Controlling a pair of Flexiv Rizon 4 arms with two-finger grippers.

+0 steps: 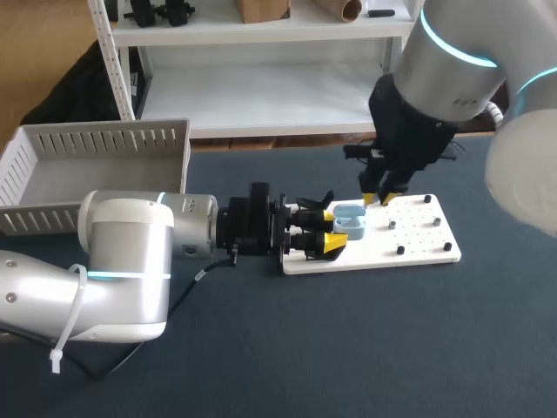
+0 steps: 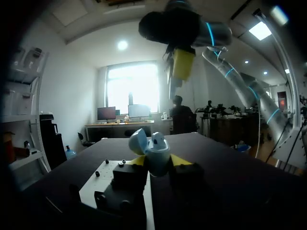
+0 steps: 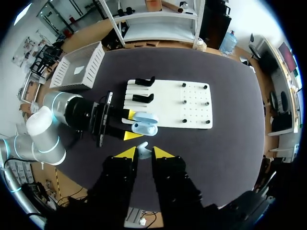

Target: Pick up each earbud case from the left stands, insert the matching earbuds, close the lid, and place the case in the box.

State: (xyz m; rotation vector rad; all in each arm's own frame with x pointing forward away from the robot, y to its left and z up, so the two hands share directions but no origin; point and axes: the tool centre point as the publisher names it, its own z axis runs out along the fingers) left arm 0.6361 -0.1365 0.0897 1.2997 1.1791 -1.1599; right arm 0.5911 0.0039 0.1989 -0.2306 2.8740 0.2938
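My left gripper [image 1: 338, 228] reaches in level from the left and is shut on a light blue earbud case [image 1: 349, 222], held over the left end of the white board [image 1: 409, 244]. The case's lid [image 2: 138, 141] stands open. In the left wrist view the case [image 2: 157, 154] sits upright between the yellow fingertips [image 2: 136, 161]. My right gripper [image 1: 384, 197] hangs just above and to the right of the case, pointing down. In the right wrist view it [image 3: 140, 153] is shut on a small pale earbud [image 3: 143, 148], a short way from the open case [image 3: 144, 123].
A grey slatted box [image 1: 96, 165] stands at the back left of the table. Two black stands [image 3: 143, 82] sit at the board's left end, and small black pegs [image 1: 400, 250] dot its right half. Dark tabletop lies in front of the board.
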